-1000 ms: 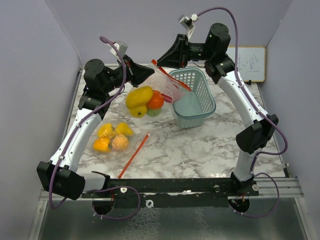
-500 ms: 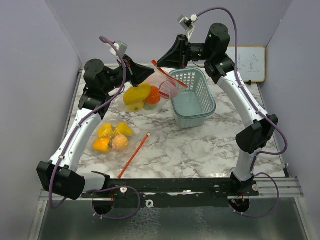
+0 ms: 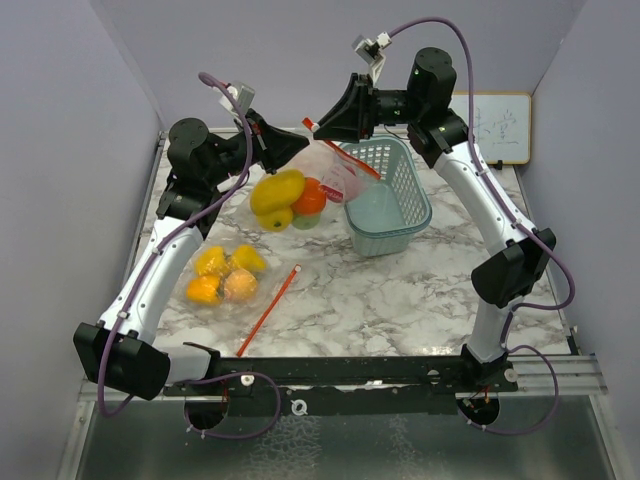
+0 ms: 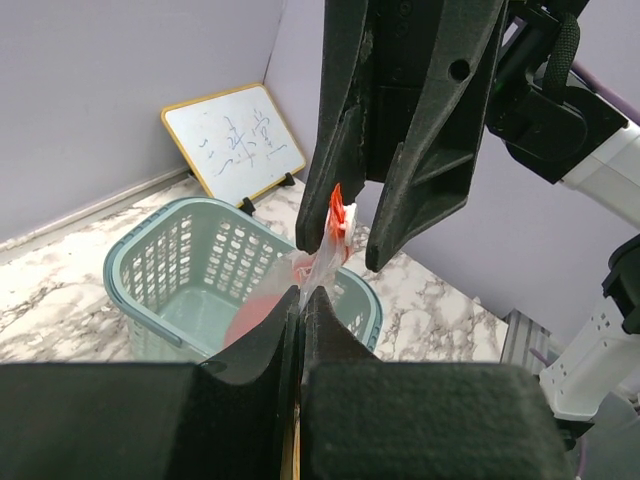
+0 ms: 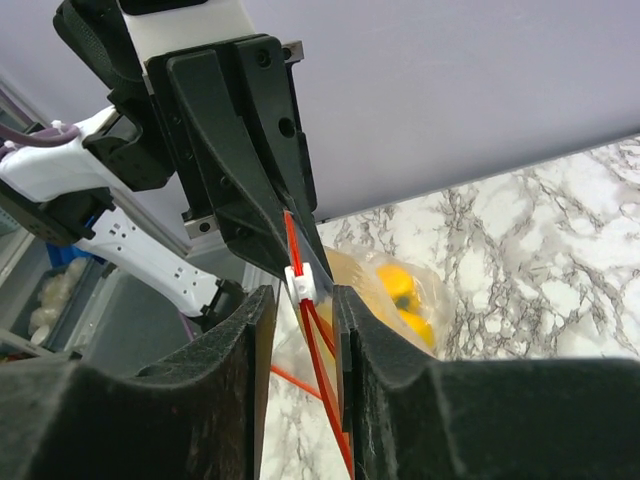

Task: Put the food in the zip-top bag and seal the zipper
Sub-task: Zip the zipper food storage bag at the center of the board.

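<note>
A clear zip-top bag (image 3: 335, 172) with a red zipper hangs between both grippers above the table's back. Toy food (image 3: 283, 196), yellow, orange and green, sits in its low end. My left gripper (image 3: 299, 148) is shut on the bag's top edge; in the left wrist view (image 4: 300, 298) the clear film runs out of the closed jaws. My right gripper (image 3: 323, 128) straddles the white slider (image 5: 301, 282) on the zipper. Its jaws stand a little apart on either side of the slider. Yellow food (image 5: 402, 290) shows through the bag below.
A pale blue lattice basket (image 3: 395, 215) stands right of the bag, under the right arm. A second clear bag with yellow and orange toy food (image 3: 225, 275) lies front left, its red zipper strip (image 3: 268, 310) pointing to the front edge. A small whiteboard (image 3: 503, 128) leans at the back right.
My right gripper has opened slightly around the zipper. The bag and the food in it swung a little and hang much as before.
</note>
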Controlling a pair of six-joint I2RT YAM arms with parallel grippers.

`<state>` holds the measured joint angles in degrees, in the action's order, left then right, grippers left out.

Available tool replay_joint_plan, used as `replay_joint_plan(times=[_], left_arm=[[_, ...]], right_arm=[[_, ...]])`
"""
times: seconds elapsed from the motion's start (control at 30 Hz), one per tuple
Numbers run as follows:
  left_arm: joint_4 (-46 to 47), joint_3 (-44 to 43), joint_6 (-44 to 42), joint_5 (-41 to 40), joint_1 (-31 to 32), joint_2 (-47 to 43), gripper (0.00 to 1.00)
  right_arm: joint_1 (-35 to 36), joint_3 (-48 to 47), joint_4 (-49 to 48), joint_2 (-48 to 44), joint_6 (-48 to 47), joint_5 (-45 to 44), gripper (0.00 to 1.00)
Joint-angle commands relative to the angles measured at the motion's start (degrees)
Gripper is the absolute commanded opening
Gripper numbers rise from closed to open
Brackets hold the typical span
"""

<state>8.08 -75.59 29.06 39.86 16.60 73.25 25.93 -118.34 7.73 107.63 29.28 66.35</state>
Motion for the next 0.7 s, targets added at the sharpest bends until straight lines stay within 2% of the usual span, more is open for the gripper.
replay_joint_plan(times=[0.0, 0.1, 0.3, 0.47, 0.67], left_arm=[[2.6, 0.3, 0.4, 0.6, 0.0, -1.4, 0.00], [2.7, 0.7, 0.6, 0.6, 0.0, -1.5, 0.00], [2.7, 1.0, 0.7, 0.5, 0.0, -1.9, 0.00], [2.7, 1.1, 0.8, 0.3, 0.0, -2.1, 0.00], [2.5, 0.7, 0.6, 0.1, 0.0, -2.2, 0.00]], right_arm=[[0.2, -1.4, -1.1, -0.2, 1.0, 0.3, 0.28], [0.3, -1.4, -1.9, -0.1, 2.3, 0.3, 0.19], [0.3, -1.8, -3.7, 0.3, 4.5, 1.0, 0.20], [0.5, -1.8, -2.6, 0.3, 3.8, 1.5, 0.03], [0.5, -1.7, 4.9, -0.5, -2.0, -1.7, 0.02]])
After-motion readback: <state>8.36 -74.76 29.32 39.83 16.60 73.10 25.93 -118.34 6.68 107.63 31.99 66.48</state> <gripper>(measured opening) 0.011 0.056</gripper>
